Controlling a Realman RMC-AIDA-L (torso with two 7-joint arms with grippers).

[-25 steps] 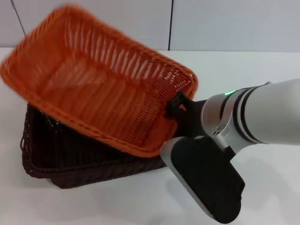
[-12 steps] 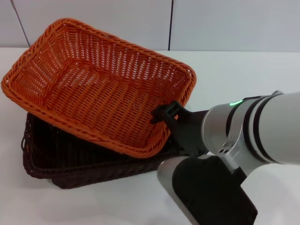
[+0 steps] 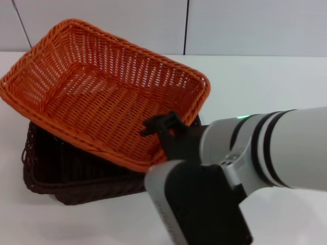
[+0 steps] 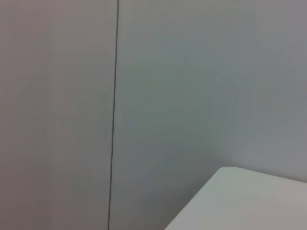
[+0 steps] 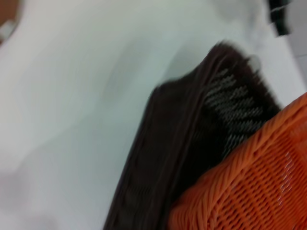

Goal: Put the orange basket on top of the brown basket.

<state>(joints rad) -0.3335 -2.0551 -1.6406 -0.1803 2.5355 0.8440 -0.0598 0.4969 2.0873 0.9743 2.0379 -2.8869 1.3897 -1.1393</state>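
The orange basket (image 3: 102,97) lies tilted on top of the brown basket (image 3: 66,173), its far left side raised. It sits askew, so the brown basket's front and left rim stick out below it. My right gripper (image 3: 158,127) is at the orange basket's near right rim, part open, with a black finger reaching over the inside. The right wrist view shows the orange basket's corner (image 5: 254,191) resting over the brown basket's rim (image 5: 192,143). The left gripper is out of view.
Both baskets stand on a white table (image 3: 265,76) with a pale panelled wall (image 3: 245,25) behind. My right arm's grey and black forearm (image 3: 214,189) covers the near middle of the table. The left wrist view shows only wall and a table corner (image 4: 249,201).
The orange basket came down from a raised, moving position onto the brown basket. My right gripper and arm swung left with the basket's near right rim.
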